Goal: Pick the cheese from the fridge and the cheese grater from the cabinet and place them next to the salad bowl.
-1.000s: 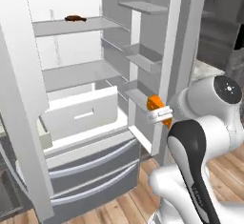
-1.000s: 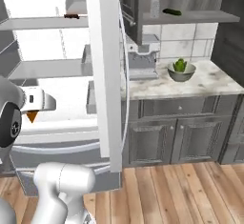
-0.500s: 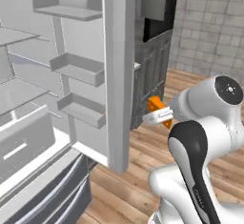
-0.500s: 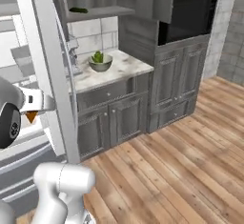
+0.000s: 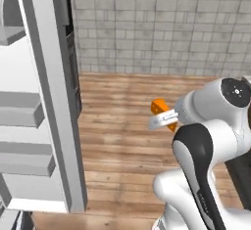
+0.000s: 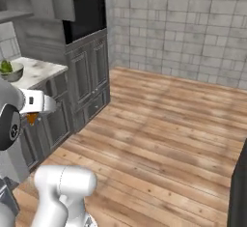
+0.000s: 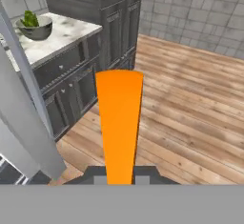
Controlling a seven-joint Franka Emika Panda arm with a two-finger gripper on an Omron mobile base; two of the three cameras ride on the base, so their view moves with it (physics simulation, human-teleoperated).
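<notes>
One salad bowl (image 7: 35,27) beyond cheese (image 7: 119,123)

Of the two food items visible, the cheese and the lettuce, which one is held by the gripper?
The orange cheese; the gripper is shut on it. The green lettuce sits in the salad bowl.

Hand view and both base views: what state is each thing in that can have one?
gripper: shut on the cheese, held in the air.
cheese: gripped, out of the fridge, not yet on the counter.
fridge: door open, door shelves showing.
salad bowl: upright on the counter, lettuce inside.
</notes>
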